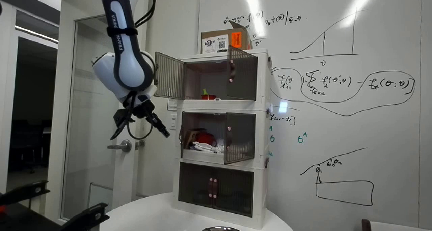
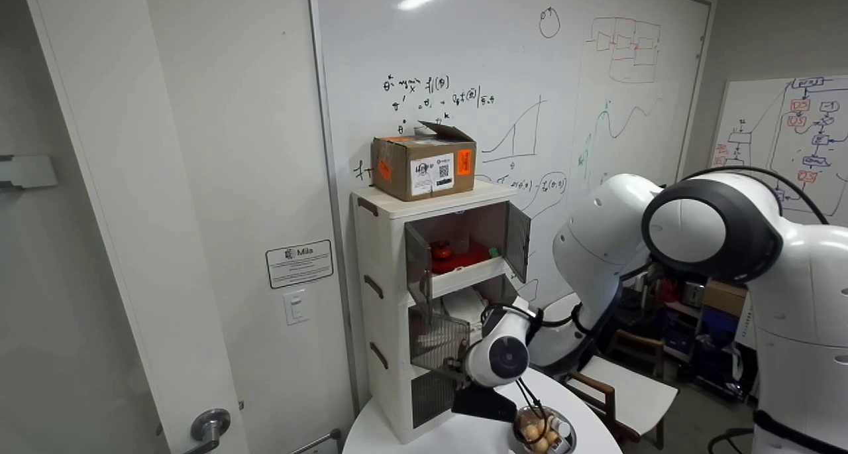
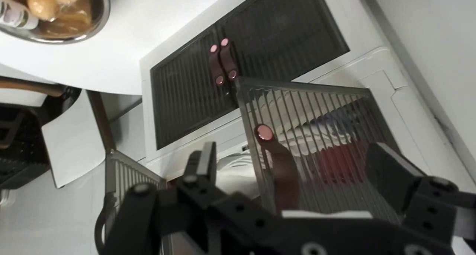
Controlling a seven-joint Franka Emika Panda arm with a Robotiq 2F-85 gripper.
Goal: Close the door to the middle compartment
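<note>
Wrist view puts the door (image 3: 327,147) just ahead of the end effector (image 3: 293,146): it stands swung out, outer face towards the camera, its brown handle (image 3: 284,173) running along the free edge. In that picture this edge falls between the fingers (image 3: 386,177), which are spread wide with nothing gripped; whether either one touches the door I cannot tell. The move should turn on this: the end effector is on the outer side of the door, whose hinged edge (image 3: 382,121) is on the white cabinet (image 1: 261,133). Closing therefore calls, I judge, for a sideways push that sweeps the free edge in towards the middle compartment (image 1: 212,123). In an exterior view the door shows almost edge-on at that compartment's side, with the arm (image 1: 130,55) on its outer side. Inside lie a red item (image 1: 206,139) and white cloth-like things (image 1: 204,147). The second leaf (image 1: 239,140) also stands open, farther from the arm; I take the task to mean the nearer one. Below, the dark doors (image 1: 221,190) of the lowest tier are closed. There the cabinet stands by the far edge of the round surface (image 1: 145,217); in the wrist view a bowl (image 3: 55,41) of tan items (image 3: 41,5) sits near the surface's curved edge.
</note>
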